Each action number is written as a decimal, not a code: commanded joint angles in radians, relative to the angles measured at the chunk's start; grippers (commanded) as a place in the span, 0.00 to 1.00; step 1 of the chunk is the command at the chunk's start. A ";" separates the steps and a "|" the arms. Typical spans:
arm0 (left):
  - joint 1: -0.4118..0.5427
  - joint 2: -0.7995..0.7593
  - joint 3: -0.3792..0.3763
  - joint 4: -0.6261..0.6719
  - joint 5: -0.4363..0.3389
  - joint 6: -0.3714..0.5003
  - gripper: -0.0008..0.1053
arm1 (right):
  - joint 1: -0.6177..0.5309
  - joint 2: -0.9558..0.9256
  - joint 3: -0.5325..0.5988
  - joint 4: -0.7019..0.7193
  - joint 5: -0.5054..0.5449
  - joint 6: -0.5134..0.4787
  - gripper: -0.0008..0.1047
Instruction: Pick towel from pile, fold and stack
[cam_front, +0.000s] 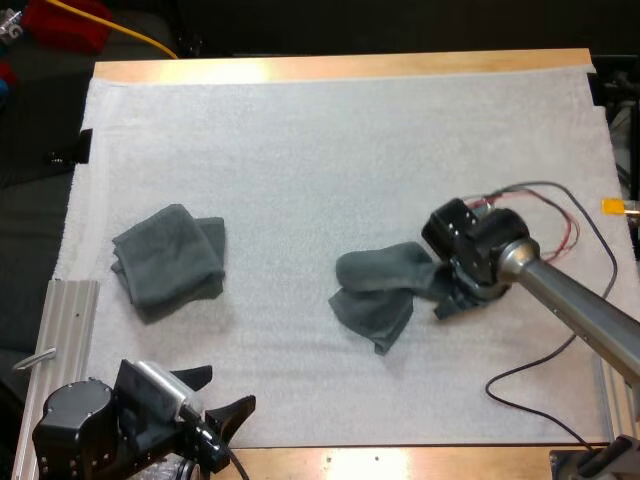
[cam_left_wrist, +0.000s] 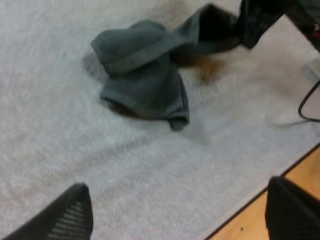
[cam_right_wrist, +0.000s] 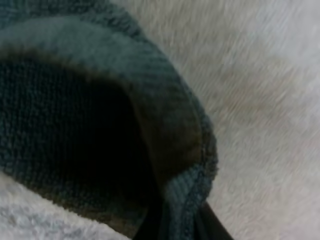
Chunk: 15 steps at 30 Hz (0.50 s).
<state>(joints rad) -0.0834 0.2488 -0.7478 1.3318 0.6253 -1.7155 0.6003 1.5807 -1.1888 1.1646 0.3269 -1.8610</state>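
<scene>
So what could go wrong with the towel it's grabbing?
The right gripper pinches only one end of the crumpled towel, so it might slip out when lifted. The towel is bunched up, so it may hang twisted and fold crooked. The left gripper is open and far off, so help may come late.
</scene>
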 joint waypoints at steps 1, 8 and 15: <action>-0.004 0.000 -0.006 -0.009 0.017 0.014 0.66 | -0.003 -0.010 0.014 -0.001 -0.003 0.014 0.02; -0.004 0.019 -0.006 -0.073 0.071 0.023 0.66 | -0.003 -0.015 0.028 -0.019 -0.041 0.049 0.02; -0.071 0.116 -0.006 -0.129 0.088 0.023 0.66 | -0.003 -0.018 0.028 -0.020 -0.059 0.056 0.02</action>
<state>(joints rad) -0.1505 0.3599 -0.7478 1.2193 0.6972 -1.6923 0.6003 1.5723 -1.1612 1.1354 0.2769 -1.8100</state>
